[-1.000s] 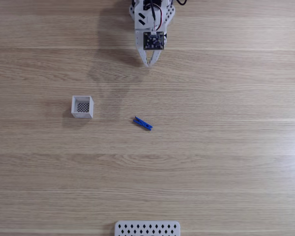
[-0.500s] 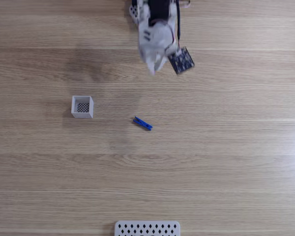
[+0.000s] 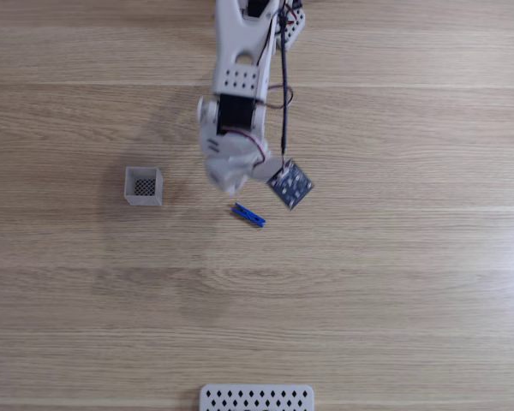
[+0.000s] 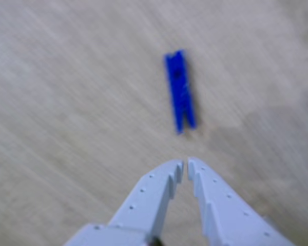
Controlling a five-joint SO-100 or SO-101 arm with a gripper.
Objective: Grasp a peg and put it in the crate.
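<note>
The bright-blue peg (image 3: pixel 248 215) lies flat on the wooden table near the middle of the fixed view. The small white crate (image 3: pixel 143 186) with a dark mesh bottom stands to its left, upright, with nothing visible inside it. My white arm reaches down from the top edge and its gripper (image 3: pixel 225 183) hangs just up and left of the peg. In the other view the gripper (image 4: pixel 185 164) is shut, fingertips nearly touching with nothing between them, and the peg (image 4: pixel 180 91) lies just beyond the tips.
A wide white perforated panel (image 3: pixel 256 398) sits at the bottom edge of the fixed view. A small dark camera board (image 3: pixel 290 184) hangs off the arm's wrist, right of the gripper. Bare wooden table (image 3: pixel 394 282) surrounds everything.
The arm has stretched down from the top edge toward the peg, the gripper travelling well down the table. Peg and crate have not moved.
</note>
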